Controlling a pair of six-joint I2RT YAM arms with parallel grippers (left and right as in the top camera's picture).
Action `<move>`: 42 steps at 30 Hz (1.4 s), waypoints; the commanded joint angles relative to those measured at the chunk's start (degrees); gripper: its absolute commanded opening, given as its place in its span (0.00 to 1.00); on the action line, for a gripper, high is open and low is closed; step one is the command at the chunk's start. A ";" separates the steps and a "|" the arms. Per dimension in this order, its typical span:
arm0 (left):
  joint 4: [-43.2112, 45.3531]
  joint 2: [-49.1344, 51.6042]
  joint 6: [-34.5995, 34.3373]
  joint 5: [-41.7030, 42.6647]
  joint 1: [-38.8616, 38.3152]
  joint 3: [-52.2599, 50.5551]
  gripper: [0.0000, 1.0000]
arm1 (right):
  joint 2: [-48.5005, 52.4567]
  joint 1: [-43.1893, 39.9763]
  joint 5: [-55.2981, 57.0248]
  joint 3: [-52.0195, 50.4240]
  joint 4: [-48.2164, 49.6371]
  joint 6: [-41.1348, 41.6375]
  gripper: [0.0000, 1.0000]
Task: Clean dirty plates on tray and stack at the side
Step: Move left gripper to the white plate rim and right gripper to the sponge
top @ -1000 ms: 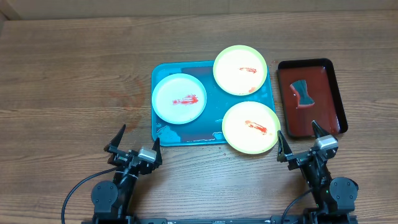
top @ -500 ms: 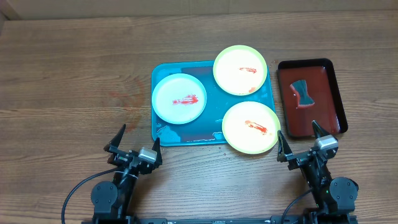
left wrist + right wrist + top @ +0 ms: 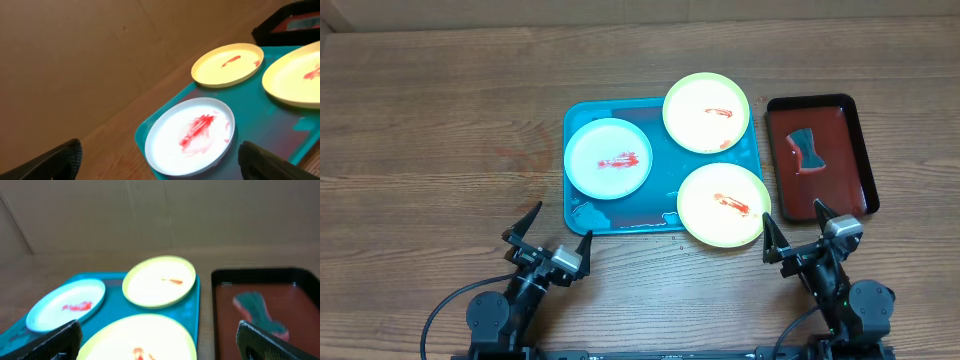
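Left gripper (image 3: 560, 224) has shifted since a second ago: in the overhead view its fingers now sit a little further right and swung round, pointing more toward the teal tray (image 3: 582, 215). It is spread wide and holds nothing. From its wrist camera I see the white plate (image 3: 190, 135) framed between the two finger tips (image 3: 55, 162). Right gripper (image 3: 792, 214) has barely moved, also spread apart and empty, near the table's front edge. Plates unchanged: white plate (image 3: 609, 158) at tray left, far yellow-green plate (image 3: 707, 112) overhanging the tray's back edge, near yellow-green plate (image 3: 723, 205) overhanging its front right corner. All three carry red smears. Dark red tray (image 3: 817, 98) to the right, apart from the teal one, holds a teal-grey object (image 3: 807, 148) as before.
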 commanded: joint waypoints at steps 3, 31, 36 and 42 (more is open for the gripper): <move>-2.08 6.38 -6.12 2.10 0.57 8.57 1.00 | 7.56 0.31 -0.94 15.34 -5.79 0.42 1.00; -46.80 93.24 -21.92 7.39 0.52 82.07 1.00 | 75.25 0.31 -3.56 71.17 -46.69 1.75 1.00; -47.04 98.49 -27.34 8.31 0.44 82.07 0.86 | 78.62 0.31 -3.56 71.17 -46.71 1.84 0.94; -53.05 102.97 -54.31 -17.51 -4.50 82.07 0.72 | 80.19 0.31 -3.52 71.14 -46.69 2.01 0.93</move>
